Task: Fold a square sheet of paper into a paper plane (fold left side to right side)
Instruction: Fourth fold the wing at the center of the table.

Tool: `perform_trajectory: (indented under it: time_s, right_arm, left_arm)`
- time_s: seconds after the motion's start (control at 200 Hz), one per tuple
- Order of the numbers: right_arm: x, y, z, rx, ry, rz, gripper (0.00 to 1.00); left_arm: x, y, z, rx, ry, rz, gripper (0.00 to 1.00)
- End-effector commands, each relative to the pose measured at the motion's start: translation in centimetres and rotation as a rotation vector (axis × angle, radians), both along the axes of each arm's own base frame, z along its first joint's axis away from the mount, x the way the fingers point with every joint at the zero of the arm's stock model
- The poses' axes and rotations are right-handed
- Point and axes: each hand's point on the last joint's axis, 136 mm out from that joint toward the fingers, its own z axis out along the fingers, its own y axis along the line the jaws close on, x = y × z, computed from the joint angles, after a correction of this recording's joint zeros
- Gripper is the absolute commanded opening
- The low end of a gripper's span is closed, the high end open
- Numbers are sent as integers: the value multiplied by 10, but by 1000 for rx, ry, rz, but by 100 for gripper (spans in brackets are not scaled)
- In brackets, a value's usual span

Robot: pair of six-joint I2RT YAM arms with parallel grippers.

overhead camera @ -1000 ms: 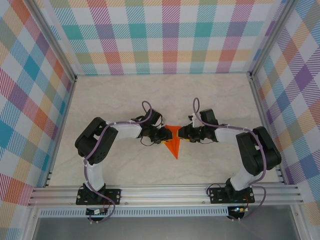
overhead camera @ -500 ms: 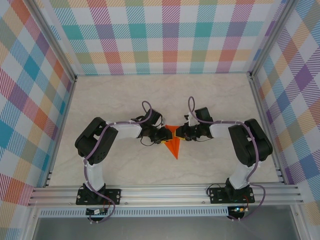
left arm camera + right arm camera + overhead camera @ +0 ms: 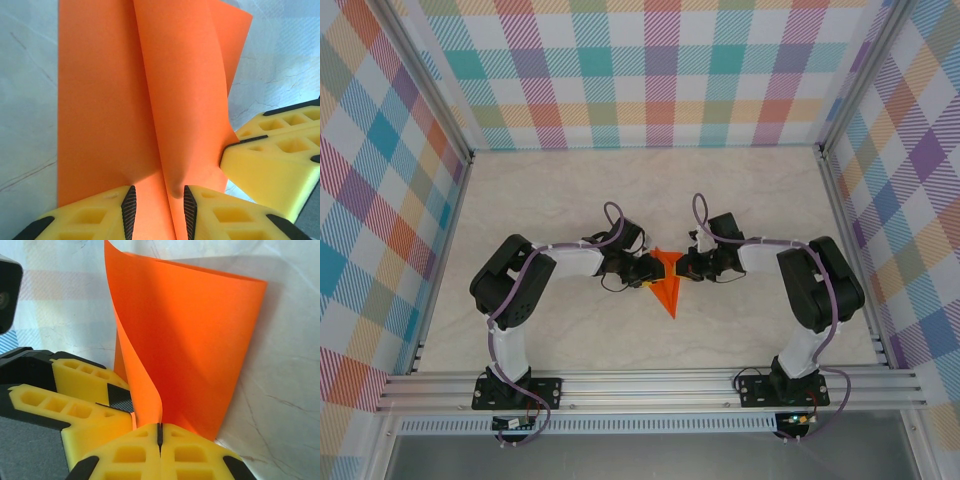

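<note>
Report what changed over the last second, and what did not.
The right gripper moved in leftward toward the orange paper and shut on its lifted edge. The left gripper stayed on the opposite side, with the paper between its fingers, and the paper's pointed end kept facing the arm bases.

Both arms bent inward, wrists facing each other mid-desk. Left gripper [image 3: 157,210] fingers partly apart w/ orange paper [image 3: 150,110] between; right gripper [image 3: 160,432] fingers pressed together on paper edge.

Overhead view, two close wrist views
</note>
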Motion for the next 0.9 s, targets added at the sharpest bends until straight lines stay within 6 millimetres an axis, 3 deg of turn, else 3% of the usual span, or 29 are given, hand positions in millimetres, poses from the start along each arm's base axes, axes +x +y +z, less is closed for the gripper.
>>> perform_trajectory:
  time_s: [0.0,0.895]
  right_arm:
    - [5,-4,-6,-35,-1,14,2]
    - [2,-15,-19,-116,14,8,3]
  left_arm:
    - [-5,3,-6,45,7,-8,34]
    - [-5,3,-8,44,8,-12,34]
